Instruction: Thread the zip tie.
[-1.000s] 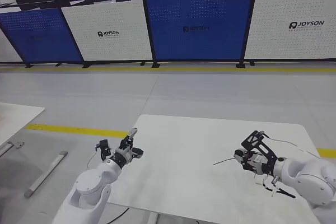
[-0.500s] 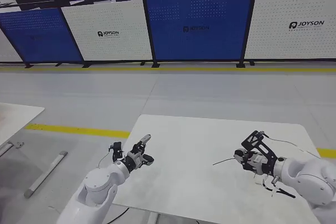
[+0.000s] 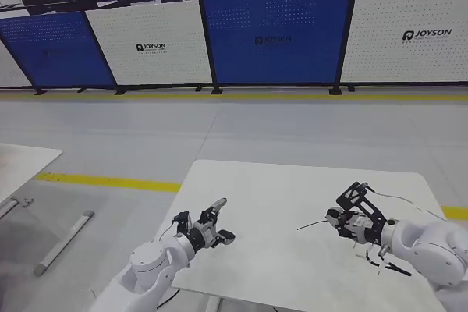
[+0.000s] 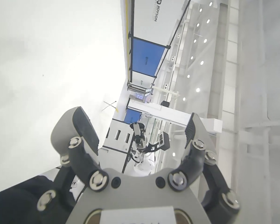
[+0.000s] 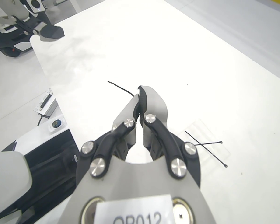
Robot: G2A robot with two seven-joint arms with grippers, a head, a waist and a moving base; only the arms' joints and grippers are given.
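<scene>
Right gripper point(image 5: 138, 94) pinches the zip tie point(image 5: 121, 89) at the table's point(image 3: 296, 187) three o'clock, tail poking toward nine. Left gripper point(image 3: 221, 220) hovers spread wide at eight o'clock (nothing in it), so threading looks unstarted: no loop yet.

White table point(image 3: 296, 195), blue panels point(image 3: 275, 39), yellow line point(image 3: 109, 182)

Our top cam looks down on the table point(image 3: 281, 195); our right wrist cam looks down on it too, our left one up toward the wall and ceiling.
</scene>
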